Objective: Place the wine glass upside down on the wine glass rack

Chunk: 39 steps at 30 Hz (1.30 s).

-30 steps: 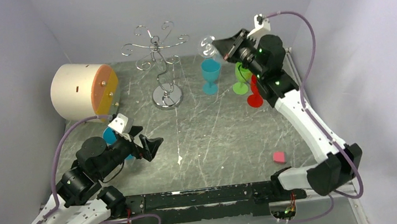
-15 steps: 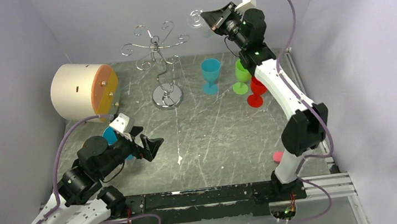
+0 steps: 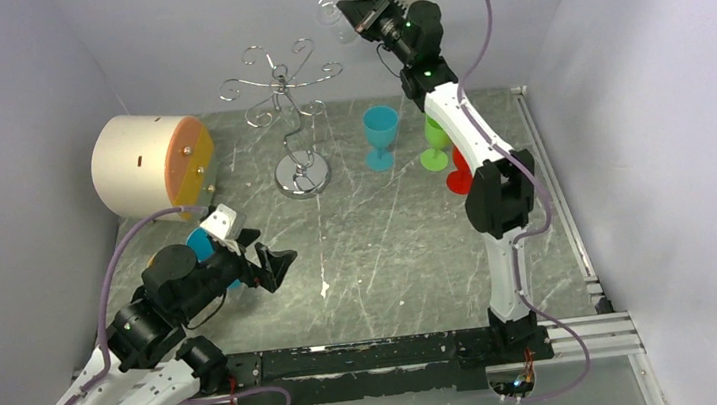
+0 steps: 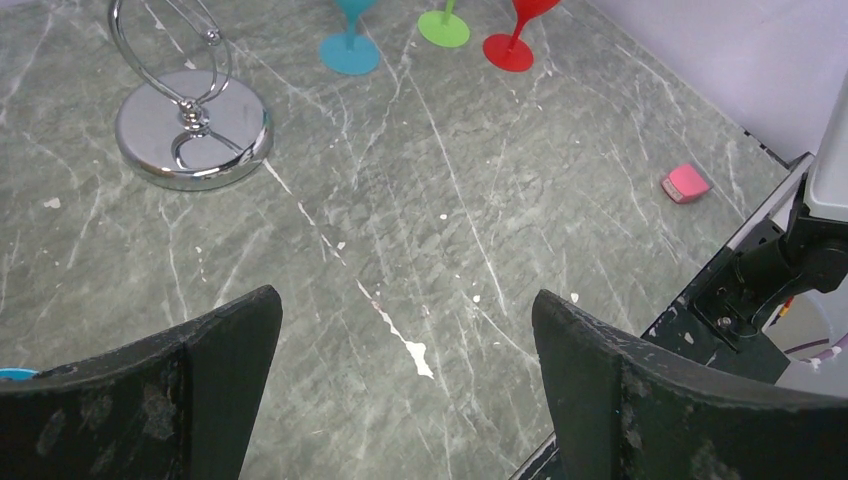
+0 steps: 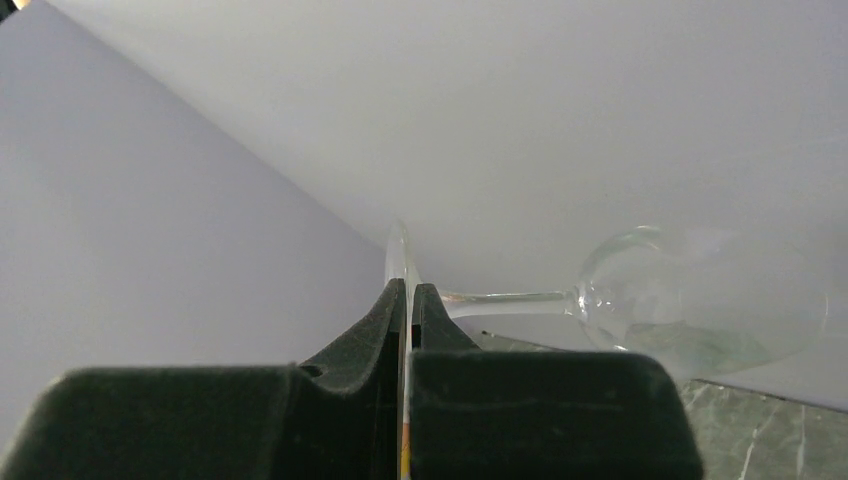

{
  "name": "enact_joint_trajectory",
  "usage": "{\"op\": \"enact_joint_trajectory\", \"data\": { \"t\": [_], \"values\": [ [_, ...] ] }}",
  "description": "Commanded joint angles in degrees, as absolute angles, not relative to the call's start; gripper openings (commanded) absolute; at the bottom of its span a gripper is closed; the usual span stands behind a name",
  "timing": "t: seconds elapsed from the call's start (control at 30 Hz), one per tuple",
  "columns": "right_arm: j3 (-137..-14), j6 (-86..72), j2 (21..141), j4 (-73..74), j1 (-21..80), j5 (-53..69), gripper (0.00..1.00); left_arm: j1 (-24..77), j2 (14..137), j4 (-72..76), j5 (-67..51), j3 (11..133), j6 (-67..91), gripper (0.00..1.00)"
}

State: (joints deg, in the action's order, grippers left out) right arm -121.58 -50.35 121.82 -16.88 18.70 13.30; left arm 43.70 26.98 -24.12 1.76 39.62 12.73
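The clear wine glass (image 3: 328, 9) is held high in the air by the back wall, up and to the right of the rack's top. My right gripper (image 3: 347, 12) is shut on its foot. In the right wrist view the fingers (image 5: 410, 288) pinch the thin foot edge-on, and the stem and bowl (image 5: 700, 300) stick out sideways to the right. The wine glass rack (image 3: 283, 78) is a silver wire stand with curled arms and a round chrome base (image 4: 192, 130). My left gripper (image 3: 276, 266) is open and empty above the table at the near left, shown also in the left wrist view (image 4: 405, 300).
A cream cylinder with an orange end (image 3: 144, 163) lies left of the rack. Blue (image 3: 381, 135), green (image 3: 436, 144) and red (image 3: 459, 177) glasses stand upright at the back right. A pink block (image 4: 685, 183) lies near the right arm's base. A blue object (image 3: 200, 244) sits under the left arm.
My right arm has swung toward the back wall and a little left with the clear glass, from above the coloured glasses to high beside the rack's top. The left arm has not moved.
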Motion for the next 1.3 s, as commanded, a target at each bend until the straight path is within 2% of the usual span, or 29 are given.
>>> {"op": "enact_joint_trajectory", "data": {
  "t": [0.0, 1.27],
  "values": [
    [-128.6, -50.2, 125.5, -15.8, 20.6, 15.2, 0.00, 43.5, 27.8, -24.9, 0.3, 40.7, 13.0, 0.99],
    [-136.0, -45.2, 131.8, -12.2, 27.2, 13.4, 0.00, 43.6, 27.3, -24.7, -0.5, 40.6, 13.3, 0.99]
  ]
}}
